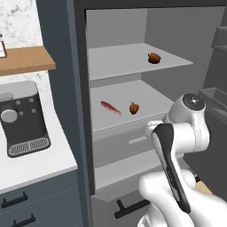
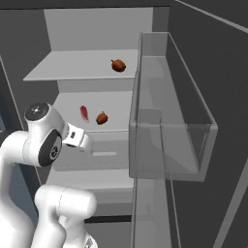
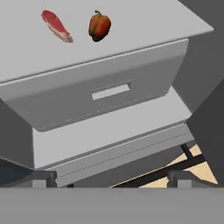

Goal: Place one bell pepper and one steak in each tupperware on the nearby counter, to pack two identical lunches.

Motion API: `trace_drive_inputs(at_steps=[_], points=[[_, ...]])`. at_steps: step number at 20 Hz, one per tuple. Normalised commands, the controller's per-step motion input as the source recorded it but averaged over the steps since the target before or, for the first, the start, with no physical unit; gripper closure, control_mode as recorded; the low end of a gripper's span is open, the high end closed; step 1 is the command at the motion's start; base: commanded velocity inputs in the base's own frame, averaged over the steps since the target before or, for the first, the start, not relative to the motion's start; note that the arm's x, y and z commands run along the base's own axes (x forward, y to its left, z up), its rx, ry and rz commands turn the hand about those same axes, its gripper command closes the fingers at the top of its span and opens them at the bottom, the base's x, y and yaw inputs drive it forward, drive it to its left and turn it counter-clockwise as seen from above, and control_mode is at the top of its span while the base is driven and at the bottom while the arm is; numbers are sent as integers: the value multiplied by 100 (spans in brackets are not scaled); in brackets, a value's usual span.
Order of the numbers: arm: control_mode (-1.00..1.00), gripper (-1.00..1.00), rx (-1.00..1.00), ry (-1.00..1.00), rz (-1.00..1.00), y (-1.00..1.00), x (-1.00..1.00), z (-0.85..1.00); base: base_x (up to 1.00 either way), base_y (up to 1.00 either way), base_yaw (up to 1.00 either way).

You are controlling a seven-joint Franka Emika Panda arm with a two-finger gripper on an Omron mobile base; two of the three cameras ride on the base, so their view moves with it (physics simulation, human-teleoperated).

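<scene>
Inside the open fridge, a red steak (image 1: 110, 107) (image 2: 84, 113) (image 3: 56, 26) lies on the middle shelf with a red bell pepper (image 1: 134, 107) (image 2: 101, 117) (image 3: 99, 25) just to its right. Another bell pepper (image 1: 154, 58) (image 2: 118, 65) sits on the shelf above. My gripper (image 3: 113, 180) is open and holds nothing; it hangs in front of the fridge drawer (image 3: 109, 89), below and short of the middle shelf. The counter (image 1: 42, 162) runs along the left of the fridge. The tupperware is out of view.
A black coffee machine (image 1: 23, 117) stands on the counter under a wooden wall shelf (image 1: 26, 60). The open fridge door with its clear bin (image 2: 169, 111) stands close on the right. Dark drawers with bar handles (image 1: 17, 199) are below the counter.
</scene>
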Motion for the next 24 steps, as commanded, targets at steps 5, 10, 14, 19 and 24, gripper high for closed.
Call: trace_drive_inputs(at_steps=[5,10,14,19,24], points=[[-100,-100,-9,-46,26,-8,0,71,0,0,0],[-100,-100,-20,-51,10,0,0,97,0,0,0],[-100,-100,-21,-24,0,0,0,100,0,0,0],[-100,-100,-25,-3,0,0,10,95,0,0,0],[-100,-100,8,1,0,-29,18,40,0,0,0]])
